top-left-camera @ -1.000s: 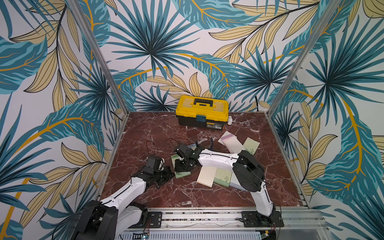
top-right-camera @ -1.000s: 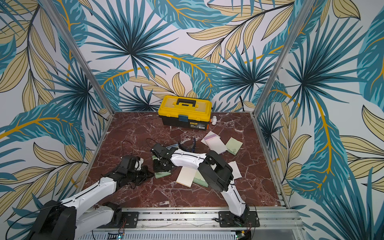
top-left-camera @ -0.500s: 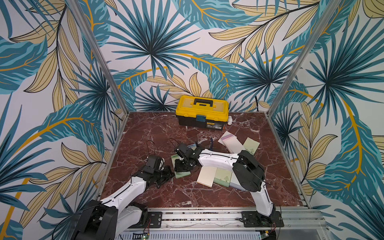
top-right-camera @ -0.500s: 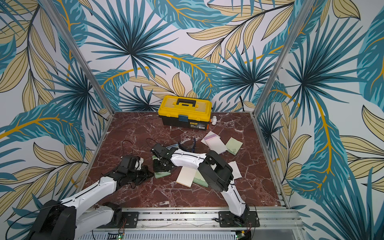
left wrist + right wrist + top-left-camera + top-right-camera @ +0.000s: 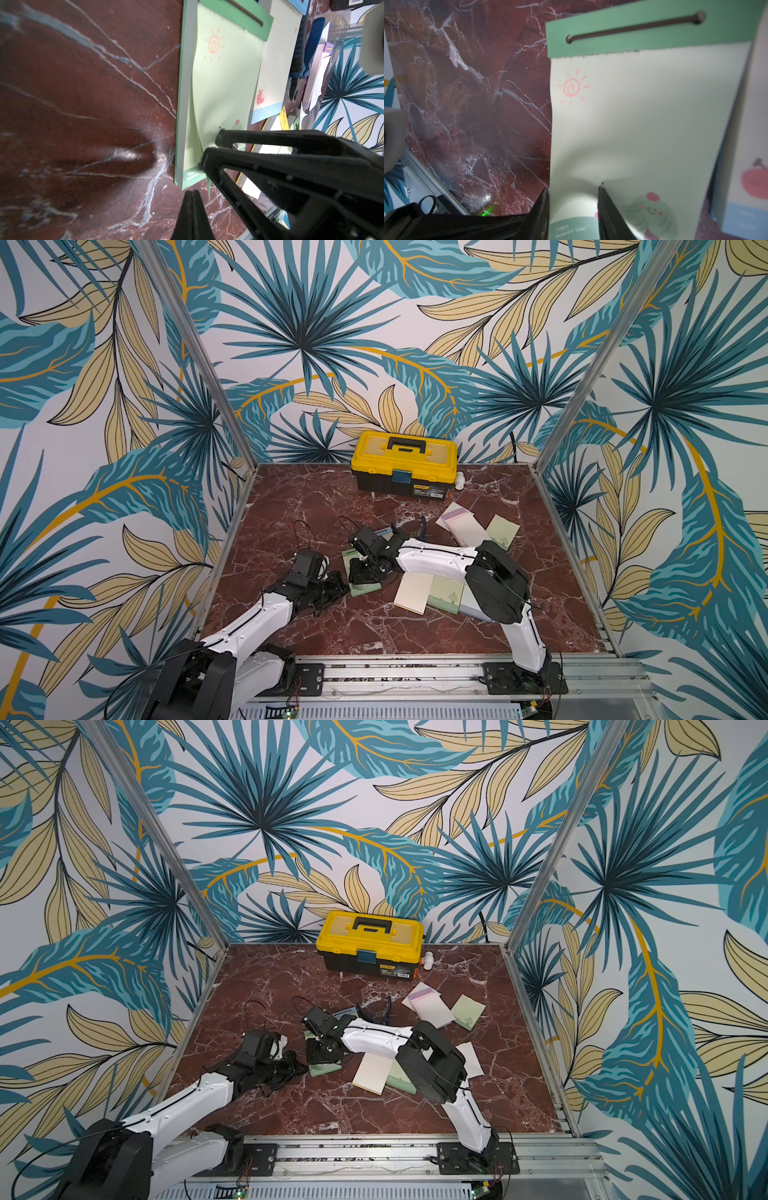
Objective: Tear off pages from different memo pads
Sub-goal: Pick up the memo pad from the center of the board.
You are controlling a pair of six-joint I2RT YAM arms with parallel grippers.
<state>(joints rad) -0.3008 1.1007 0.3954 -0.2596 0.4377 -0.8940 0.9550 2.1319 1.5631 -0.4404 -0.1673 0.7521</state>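
Two grippers: both are down at one green memo pad (image 5: 365, 591), which lies flat on the marble table (image 5: 83, 104), toward the robot's left of the other pads.
Right gripper (image 5: 573, 197): jaws partway closed, tips pressed on the top page (image 5: 643, 124) near its free lower edge, squeezing a hump of paper up between them.
Left gripper (image 5: 192, 194): jaws fully together, holding nothing, low beside the pad's lower corner.
Page feel: thin, light and limp. It buckles under the pinch and is joined at the tear line below the dark green header (image 5: 633, 35).
Risk: I judge it creases or rips crooked easily.
Pad feel: probably a stiff, light block that would slide on polished marble.
Where to hold: the page by its lower edge, and the pad pinned at the header or a corner.
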